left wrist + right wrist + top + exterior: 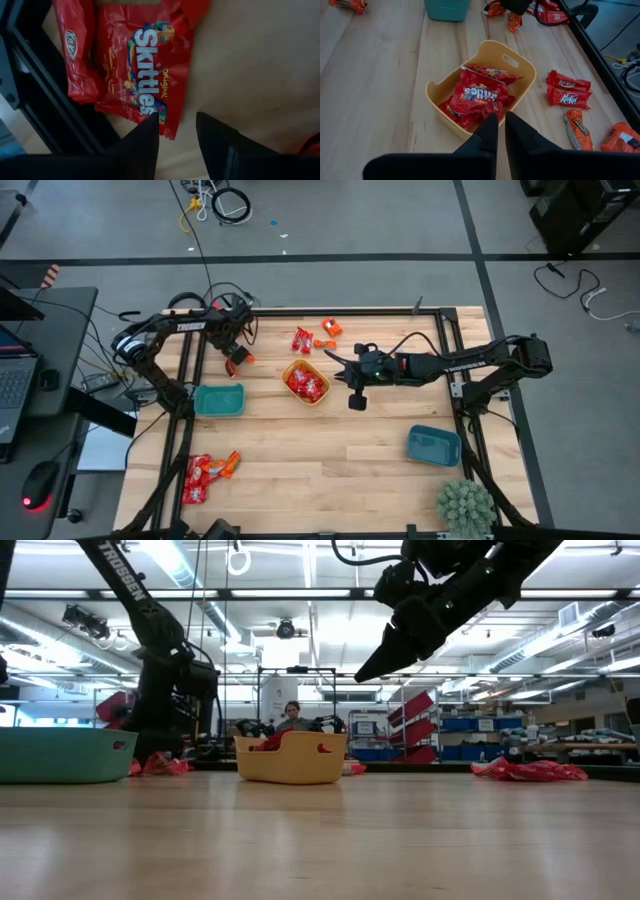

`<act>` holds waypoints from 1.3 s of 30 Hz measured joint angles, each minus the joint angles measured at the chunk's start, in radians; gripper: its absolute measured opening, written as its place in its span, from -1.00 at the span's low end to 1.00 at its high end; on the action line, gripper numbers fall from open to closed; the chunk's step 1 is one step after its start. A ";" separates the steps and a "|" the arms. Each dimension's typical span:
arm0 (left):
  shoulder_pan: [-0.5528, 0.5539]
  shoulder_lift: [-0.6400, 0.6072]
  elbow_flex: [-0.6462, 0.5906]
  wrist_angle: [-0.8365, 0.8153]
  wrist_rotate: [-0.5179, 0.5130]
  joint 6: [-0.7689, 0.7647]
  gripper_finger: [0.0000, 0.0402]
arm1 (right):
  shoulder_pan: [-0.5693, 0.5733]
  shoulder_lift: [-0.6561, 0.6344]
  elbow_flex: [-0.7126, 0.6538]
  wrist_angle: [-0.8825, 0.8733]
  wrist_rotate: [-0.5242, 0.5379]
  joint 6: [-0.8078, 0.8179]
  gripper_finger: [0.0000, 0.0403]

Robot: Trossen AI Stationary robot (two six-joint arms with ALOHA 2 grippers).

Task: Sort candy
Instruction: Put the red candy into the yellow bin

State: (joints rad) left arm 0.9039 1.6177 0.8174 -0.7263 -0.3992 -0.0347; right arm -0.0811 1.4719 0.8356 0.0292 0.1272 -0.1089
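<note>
Table (330, 470): pale wooden planks with visible grain, framed by dark metal rails.

Yellow bowl (306, 382): smooth plastic, rounded-rectangular, with a slot handle in its wall; it stood near the table's middle. It held several glossy, crinkled red candy packets (479, 95), the top one reading "Skittles".

Loose candy, far side: two flat red wrappers (568, 90) marked "KitKat" lay side by side just beside the yellow bowl, with orange wrappers (578, 129) beyond them; their print was too small to read.

Loose candy, near left corner: a heap of red and orange packets (208, 471) lay close to the table's edge, with its lettering unreadable.

Left gripper (236, 358): dark fingers (142, 145) stood parted, holding nothing, just above a shiny red packet (142, 65) printed "Skittles Original". A red wrapper (75, 45) with a white oval logo lay against it, partly cut off by the frame and overlapping a dark rail.

Right gripper (500, 131): dark tapered fingers were pressed together, empty, and hung above the yellow bowl's rim.

Teal bowl (219, 399): matte plastic, rectangular, by the left rail; it was empty.

Blue bowl (434, 445): similar shape, toward the right side; its inside appeared bare.

Green potted plant (465, 506): spiky foliage at the near right corner, partly cut off.
</note>
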 joint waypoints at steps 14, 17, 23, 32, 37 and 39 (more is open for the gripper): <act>0.002 0.094 0.108 -0.029 -0.010 0.086 -0.97 | 0.000 0.000 0.000 0.000 0.000 0.000 -0.94; 0.000 0.091 0.130 -0.047 -0.015 0.109 -0.98 | 0.000 0.000 0.000 0.000 0.000 -0.002 -0.94; -0.024 0.092 0.185 -0.110 -0.010 0.128 -0.99 | 0.000 0.000 0.000 -0.001 0.000 -0.007 -0.96; -0.019 0.092 0.225 -0.136 -0.062 0.130 -0.89 | 0.000 0.000 0.000 -0.003 0.001 0.000 -0.94; -0.007 0.092 0.220 -0.140 -0.055 0.154 -0.60 | 0.001 0.000 0.000 -0.006 0.001 0.000 -0.87; -0.002 0.101 0.201 -0.127 -0.055 0.155 -0.46 | 0.001 0.000 0.000 -0.008 0.001 0.000 -0.85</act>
State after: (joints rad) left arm 0.9017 1.7188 1.0186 -0.8532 -0.4541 0.1198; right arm -0.0799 1.4719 0.8356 0.0214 0.1280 -0.1085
